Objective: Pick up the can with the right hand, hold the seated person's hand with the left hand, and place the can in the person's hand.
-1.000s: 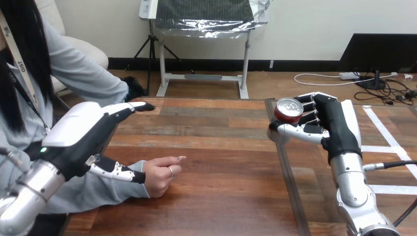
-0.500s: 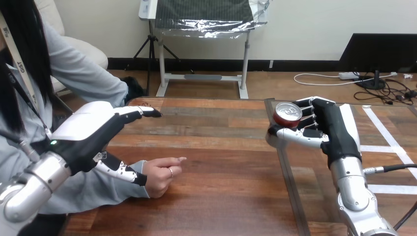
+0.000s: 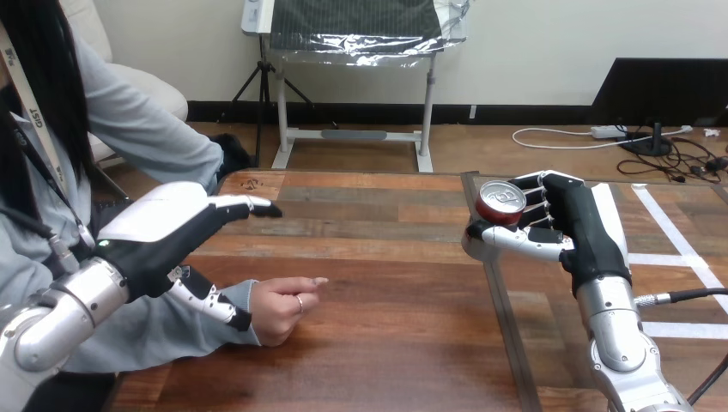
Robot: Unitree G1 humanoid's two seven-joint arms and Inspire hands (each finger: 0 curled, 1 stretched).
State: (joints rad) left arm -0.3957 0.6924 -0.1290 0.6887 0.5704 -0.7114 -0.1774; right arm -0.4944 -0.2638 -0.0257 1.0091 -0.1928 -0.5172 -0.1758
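Note:
A red can (image 3: 501, 202) with a silver top is held upright above the table's right half, with my right hand (image 3: 573, 221) shut on it, thumb in front and fingers behind. The person's hand (image 3: 282, 305) rests loosely curled on the wooden table (image 3: 386, 292) at lower left. My left hand (image 3: 168, 227) hovers above the person's forearm with its fingers straight and pointing right. Its thumb (image 3: 206, 298) hangs down beside the person's wrist; I cannot tell whether it touches.
A seam (image 3: 505, 318) runs front to back down the table just under the can. The person sits at the left edge, with their grey sleeve (image 3: 163, 330) lying along the table's lower left.
My left hand has moved right and a little lower over the person's forearm. My right hand has stayed almost still with the can.

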